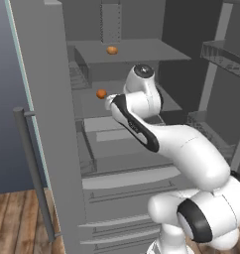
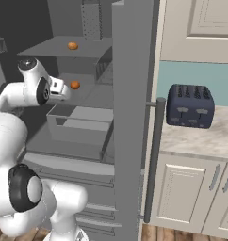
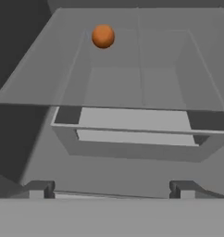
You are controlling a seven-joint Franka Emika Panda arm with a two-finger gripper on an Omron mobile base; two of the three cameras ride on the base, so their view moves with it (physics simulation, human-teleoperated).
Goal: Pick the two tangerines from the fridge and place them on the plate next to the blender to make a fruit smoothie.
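While the fridge (image 1: 52, 149) stands open, the pincer (image 3: 111, 187) points into it with its fingertips (image 3: 40, 187) spread apart and nothing between them. One tangerine (image 3: 103, 36) sits on the shelf (image 3: 146, 83) well ahead of the pincer, slightly left. The other tangerine (image 1: 112, 50) rests one shelf higher.

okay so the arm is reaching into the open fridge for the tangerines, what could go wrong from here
The lower tangerine sits far back on its shelf, well beyond the open end effector; a round fruit could roll away if nudged. The arm is still in front of the shelves, so reaching deeper may bump the upper shelf holding the other tangerine.
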